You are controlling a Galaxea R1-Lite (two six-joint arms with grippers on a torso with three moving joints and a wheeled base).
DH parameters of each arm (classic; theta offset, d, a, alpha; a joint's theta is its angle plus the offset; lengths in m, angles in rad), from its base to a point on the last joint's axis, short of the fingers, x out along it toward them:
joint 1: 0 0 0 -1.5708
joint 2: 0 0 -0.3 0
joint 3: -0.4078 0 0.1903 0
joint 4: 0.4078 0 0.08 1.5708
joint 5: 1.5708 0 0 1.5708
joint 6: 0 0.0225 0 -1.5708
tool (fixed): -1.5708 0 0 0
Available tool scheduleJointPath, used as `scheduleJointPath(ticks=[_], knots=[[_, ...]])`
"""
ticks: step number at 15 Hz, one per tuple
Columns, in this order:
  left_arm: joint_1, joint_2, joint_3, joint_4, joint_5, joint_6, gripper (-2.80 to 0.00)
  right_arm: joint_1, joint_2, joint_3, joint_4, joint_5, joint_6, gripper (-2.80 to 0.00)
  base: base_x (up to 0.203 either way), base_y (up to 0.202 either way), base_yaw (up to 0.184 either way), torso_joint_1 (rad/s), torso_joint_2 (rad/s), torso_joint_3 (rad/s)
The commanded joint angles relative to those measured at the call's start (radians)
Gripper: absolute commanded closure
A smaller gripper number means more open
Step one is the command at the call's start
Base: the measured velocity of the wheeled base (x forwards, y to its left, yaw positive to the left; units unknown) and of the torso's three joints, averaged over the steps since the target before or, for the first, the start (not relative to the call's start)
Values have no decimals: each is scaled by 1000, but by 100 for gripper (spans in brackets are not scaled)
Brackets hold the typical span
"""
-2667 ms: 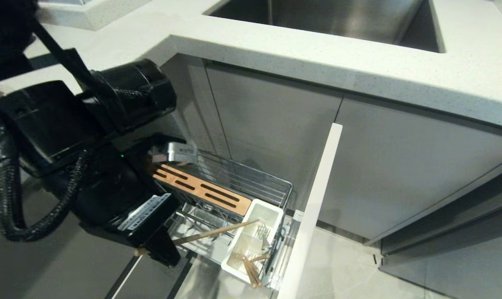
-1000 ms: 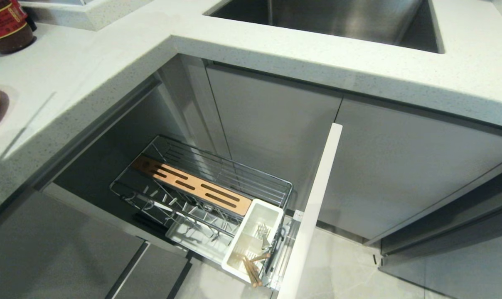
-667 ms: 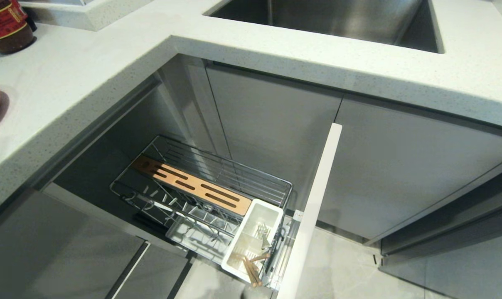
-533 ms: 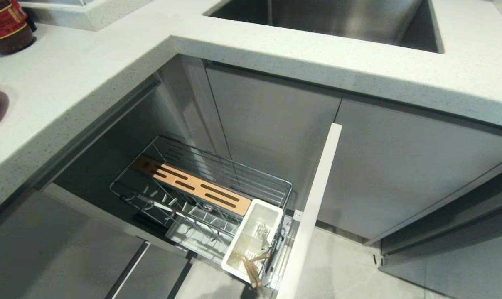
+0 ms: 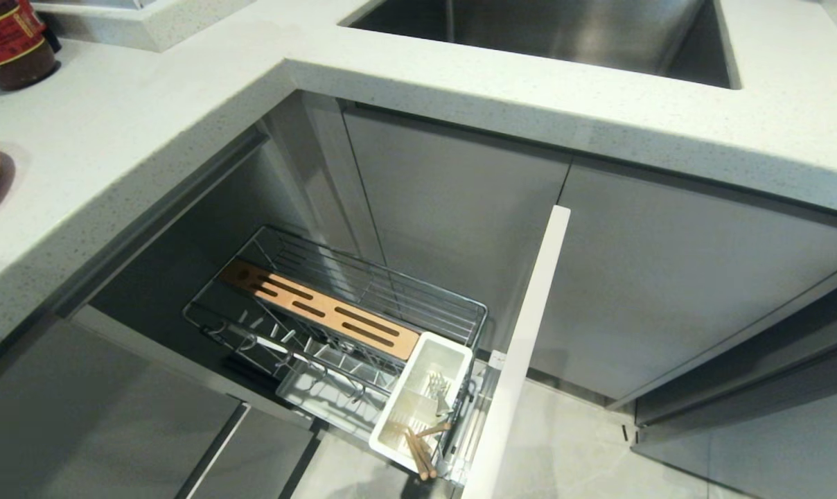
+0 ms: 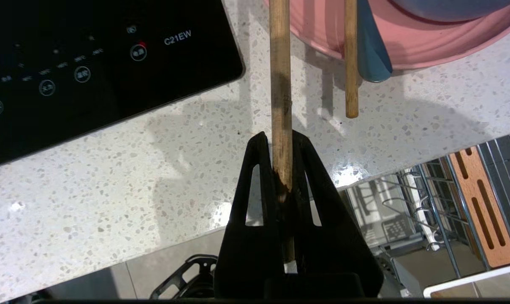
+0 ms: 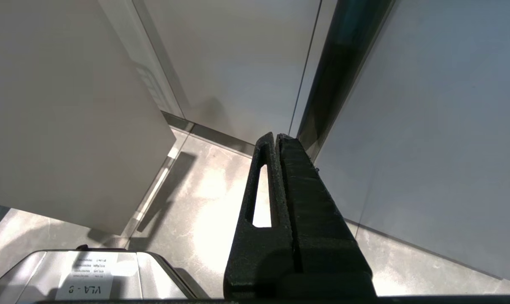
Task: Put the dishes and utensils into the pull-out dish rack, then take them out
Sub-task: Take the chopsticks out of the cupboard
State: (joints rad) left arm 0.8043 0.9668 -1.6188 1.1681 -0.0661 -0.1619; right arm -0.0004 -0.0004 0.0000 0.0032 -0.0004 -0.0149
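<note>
Gone from the head view is the left arm, which a few seconds back loomed over the pull-out dish rack (image 5: 349,333) with a chopstick; the rack itself has kept its place. Nearest in the left wrist view, the left gripper (image 6: 280,141) is clamped tight on one wooden chopstick (image 6: 280,84), whose shaft runs straight out from between the fingers (image 6: 259,190) over the speckled countertop (image 6: 111,169). Just beyond its tip side lies a second chopstick (image 6: 351,59), apart from the first, reaching onto the salmon-pink plate (image 6: 428,46); a blue utensil handle (image 6: 371,55) lies beside it, and the blue rim at the plate's far side may be the bowl, though I cannot tell. A black induction hob (image 6: 90,55) flanks the countertop on the other side.

Below the counter edge the rack stands pulled out, its slotted wood strip (image 5: 321,312) across the wire basket and a white cutlery cup (image 5: 418,405) beside the tall white front panel (image 5: 522,346); more wooden chopsticks (image 5: 418,450) poke from the cup's near end. Farther off, a steel sink (image 5: 543,31) is sunk in the counter.

The right gripper (image 7: 277,137) hangs closed and empty by the cabinet fronts (image 7: 238,63), above the floor.
</note>
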Motion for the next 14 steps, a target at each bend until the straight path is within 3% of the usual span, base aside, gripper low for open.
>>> scheduleJointPath(ticks=[1, 4, 14], knots=[[1, 35, 13, 2, -7, -1, 0, 0, 0, 0, 0, 0, 0, 0, 0, 0, 0, 0, 0, 0], [-15, 73, 48, -81, -17, -2, 0, 0, 0, 0, 0, 0, -1, 0, 0, 0, 0, 0, 0, 0], [-89, 156, 49, -161, -75, -2, 0, 0, 0, 0, 0, 0, 0, 0, 0, 0, 0, 0, 0, 0]])
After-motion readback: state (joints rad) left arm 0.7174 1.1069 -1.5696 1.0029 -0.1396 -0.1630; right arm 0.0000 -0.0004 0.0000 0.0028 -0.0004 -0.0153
